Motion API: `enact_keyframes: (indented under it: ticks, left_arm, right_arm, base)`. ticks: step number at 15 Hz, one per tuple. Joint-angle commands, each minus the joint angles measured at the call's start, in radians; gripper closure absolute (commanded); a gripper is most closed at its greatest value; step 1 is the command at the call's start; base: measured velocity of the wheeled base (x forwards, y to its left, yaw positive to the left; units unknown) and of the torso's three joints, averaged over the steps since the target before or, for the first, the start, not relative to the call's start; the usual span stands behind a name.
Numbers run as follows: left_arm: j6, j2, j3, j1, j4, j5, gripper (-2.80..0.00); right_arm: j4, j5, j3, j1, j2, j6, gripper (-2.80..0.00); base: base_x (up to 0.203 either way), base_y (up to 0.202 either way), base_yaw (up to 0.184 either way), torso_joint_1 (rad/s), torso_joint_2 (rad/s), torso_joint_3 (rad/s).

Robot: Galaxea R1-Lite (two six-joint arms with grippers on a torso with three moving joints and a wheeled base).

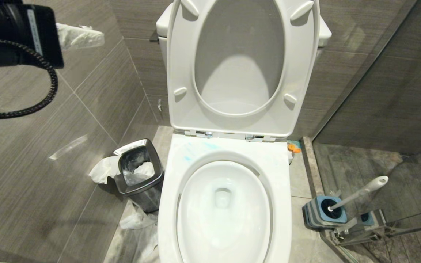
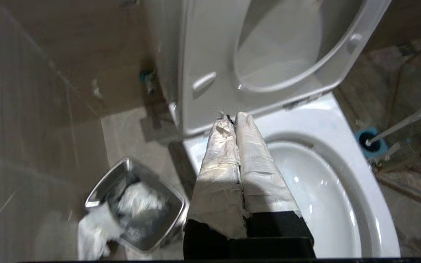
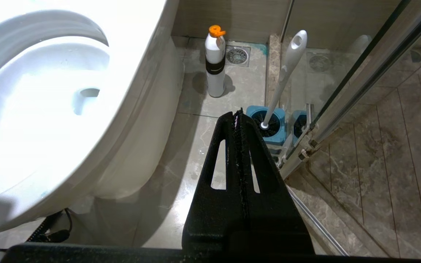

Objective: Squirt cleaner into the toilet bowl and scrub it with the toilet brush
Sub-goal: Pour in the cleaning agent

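Standing open with its white seat and lid (image 1: pixel 232 65) raised against the tank, the large glossy white ceramic toilet bowl (image 1: pixel 225 204) is the landmark of the scene. Thin blue smears of cleaner (image 1: pixel 196 151) lie on its rim just in front of the hinges. The left gripper (image 2: pixel 231 117), its fingers wrapped in white paper-like covering, hangs above the left rear corner of the bowl, jaws pressed together and holding nothing. The right gripper (image 3: pixel 238 114), black, is low at the right side of the bowl, jaws also fully closed and empty. The long white-grey plastic toilet brush (image 1: pixel 358 193) stands tilted in its square blue-and-grey holder (image 1: pixel 323 212) on the floor right of the bowl. A white bottle with orange cap (image 3: pixel 215 62) stands near the bowl's right rear. A small square steel waste bin (image 1: pixel 139 173), with white paper inside, stands left of the bowl.
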Motion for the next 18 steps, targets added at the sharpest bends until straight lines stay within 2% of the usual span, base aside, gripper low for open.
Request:
enact_keyframes:
  ticks: [1, 5, 9, 12, 14, 16, 18]
  left_arm:
    - [-0.001, -0.135, 0.053, 0.08, 0.078, -0.013, 0.0]
    - [0.002, -0.413, 0.334, 0.262, 0.115, -0.033, 0.0]
    - [0.006, -0.688, 0.644, 0.451, 0.073, -0.08, 0.0]
    - [0.017, -0.892, 0.935, 0.492, -0.001, -0.084, 0.0]
    - [0.088, -0.996, 1.111, 0.508, -0.085, -0.082, 0.0]
    - [0.138, -1.06, 1.233, 0.51, -0.175, -0.082, 0.0]
    - [0.15, -1.112, 1.307, 0.496, -0.233, -0.082, 0.0]
  right_arm:
    - [0.0, 0.0, 0.0, 0.0, 0.001, 0.001, 0.0]
    - [0.0, 0.0, 0.0, 0.0, 0.001, 0.001, 0.0]
    - [0.0, 0.0, 0.0, 0.0, 0.001, 0.001, 0.0]
    - [0.0, 0.0, 0.0, 0.0, 0.001, 0.001, 0.0]
    - [0.0, 0.0, 0.0, 0.0, 0.001, 0.001, 0.0]
    - [0.0, 0.0, 0.0, 0.0, 0.001, 0.001, 0.0]
    - [0.0, 0.0, 0.0, 0.0, 0.001, 0.001, 0.0]
  base:
    - [0.0, 0.0, 0.0, 0.0, 0.0, 0.0]
    - [0.0, 0.0, 0.0, 0.0, 0.0, 0.0]
    - [0.0, 0.0, 0.0, 0.0, 0.0, 0.0]
    - [0.0, 0.0, 0.0, 0.0, 0.0, 0.0]
    - [0.0, 0.0, 0.0, 0.0, 0.0, 0.0]
    - [0.0, 0.0, 0.0, 0.0, 0.0, 0.0]
    - [0.0, 0.0, 0.0, 0.0, 0.0, 0.0]
